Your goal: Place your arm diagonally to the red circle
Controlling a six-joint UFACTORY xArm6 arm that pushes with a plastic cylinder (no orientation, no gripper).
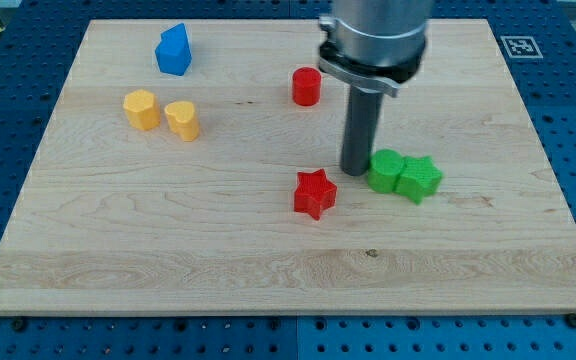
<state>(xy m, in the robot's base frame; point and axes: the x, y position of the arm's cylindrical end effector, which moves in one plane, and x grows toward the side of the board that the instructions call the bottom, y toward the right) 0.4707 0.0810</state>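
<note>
My tip rests on the counter, touching the green block, well below-right of the red circle. No hand is fitted, so its state cannot be told. Judged nearly complete: the tip already lies diagonal to the circle.

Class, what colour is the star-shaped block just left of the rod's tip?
Red: the red star, seen clearest in the camera view.

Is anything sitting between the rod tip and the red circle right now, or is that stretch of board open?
Nothing visible stands between them. My tip is below and to the view's right of the red circle, with bare wood between. The green blocks lie at the tip's right, the red star below-left, both off that line.
</note>
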